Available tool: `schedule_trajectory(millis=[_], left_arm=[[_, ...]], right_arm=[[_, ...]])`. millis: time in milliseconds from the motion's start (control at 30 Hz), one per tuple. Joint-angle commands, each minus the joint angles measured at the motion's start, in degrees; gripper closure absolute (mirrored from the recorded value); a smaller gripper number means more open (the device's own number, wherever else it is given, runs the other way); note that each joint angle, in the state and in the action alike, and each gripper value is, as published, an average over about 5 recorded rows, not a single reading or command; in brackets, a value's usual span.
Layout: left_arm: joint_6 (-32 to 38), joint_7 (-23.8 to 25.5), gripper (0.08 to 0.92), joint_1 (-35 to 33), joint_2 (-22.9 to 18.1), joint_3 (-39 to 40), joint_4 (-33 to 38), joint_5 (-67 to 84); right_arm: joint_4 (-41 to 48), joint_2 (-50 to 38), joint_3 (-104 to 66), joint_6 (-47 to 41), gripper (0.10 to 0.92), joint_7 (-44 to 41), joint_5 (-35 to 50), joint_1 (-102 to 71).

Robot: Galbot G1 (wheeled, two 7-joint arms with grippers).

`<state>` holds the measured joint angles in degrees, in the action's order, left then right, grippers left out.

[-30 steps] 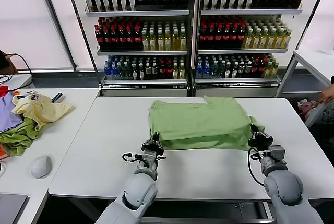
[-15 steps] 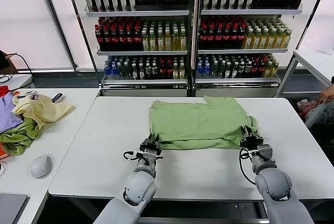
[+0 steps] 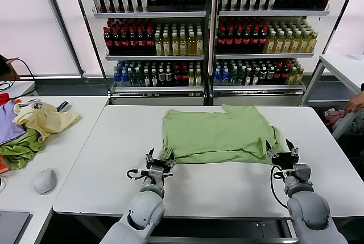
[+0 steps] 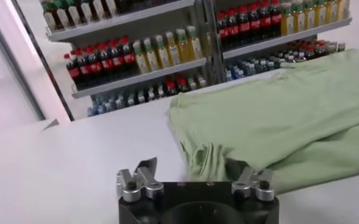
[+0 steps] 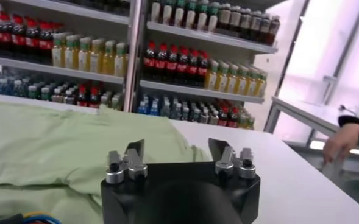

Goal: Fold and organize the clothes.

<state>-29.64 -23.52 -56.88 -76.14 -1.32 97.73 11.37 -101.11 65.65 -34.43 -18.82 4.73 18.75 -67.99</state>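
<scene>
A plain light green shirt lies folded flat in the middle of the white table. My left gripper is open and empty, just off the shirt's near left corner. My right gripper is open and empty at the near right corner. In the left wrist view the open gripper has the rumpled shirt corner just ahead of it. In the right wrist view the open gripper faces the shirt. No buttoned, printed shirt shows.
A pile of yellow, green and purple clothes and a grey mouse lie on the side table to the left. Shelves of bottles stand behind the table. A person's hand is at the far right.
Both grippers held the shirt's near edge, then opened and let go. The shirt stays folded.
</scene>
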Motion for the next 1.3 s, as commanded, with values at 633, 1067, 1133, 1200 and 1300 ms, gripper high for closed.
schedule_trajectory(millis=[633,1067,1133,1200,1300], left_arm=[[-3.7,-0.2,0.57,4.8,0.9,1.9,-4.0,9.2],[-3.6,-0.1,0.891,-3.9,4.2,0.0,7.3,9.7],[-3.6,-0.1,0.895,-6.6,4.8,-1.2,10.1,9.3],[-3.6,-0.1,0.895,-9.0,5.3,-2.5,12.9,8.8],[-3.6,0.2,0.895,-13.0,6.4,-4.6,17.3,8.0]], right_arm=[[6.0,0.4,2.4,-8.4,0.611,0.1,5.5,1.0],[-2.8,-0.4,1.2,-7.0,0.854,-2.0,4.6,-7.0],[-5.0,-0.2,0.9,-6.9,0.854,-2.0,4.3,-9.4],[-7.5,0.3,0.9,-6.9,0.854,-2.1,3.9,-11.7],[-11.7,1.3,1.3,-7.1,0.854,-2.1,2.9,-15.0]])
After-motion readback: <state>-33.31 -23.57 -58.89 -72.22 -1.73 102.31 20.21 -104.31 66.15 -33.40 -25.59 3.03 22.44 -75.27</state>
